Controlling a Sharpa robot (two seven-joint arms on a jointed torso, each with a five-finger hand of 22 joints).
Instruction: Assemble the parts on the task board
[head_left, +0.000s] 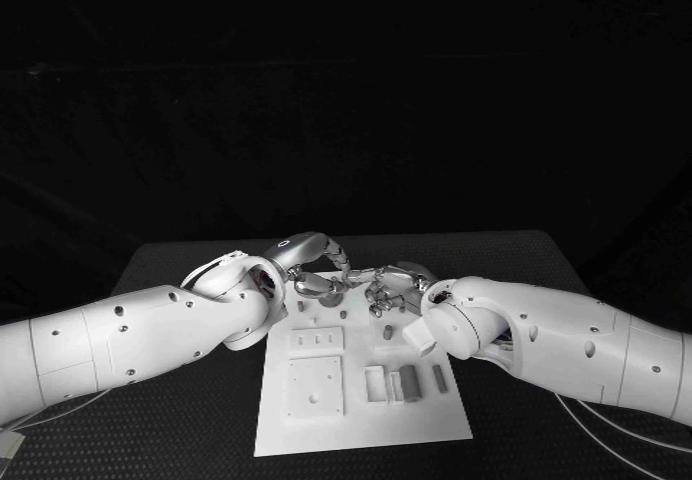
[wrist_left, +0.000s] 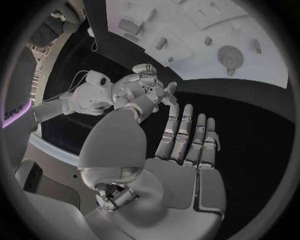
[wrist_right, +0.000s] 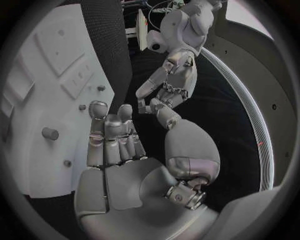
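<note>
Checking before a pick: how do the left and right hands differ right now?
The left hand and the right hand meet at about the same place, over the task board's far end. Left fingers hang over the board; right fingers overlap the board's edge. The left holds a small part, the right nothing, fingers bent.

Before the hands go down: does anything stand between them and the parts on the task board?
Nothing visible does. The left hand holds a small part and the right hand nothing, fingers bent, and both hang over the far end of the task board; the parts lie uncovered nearer the robot.
</note>
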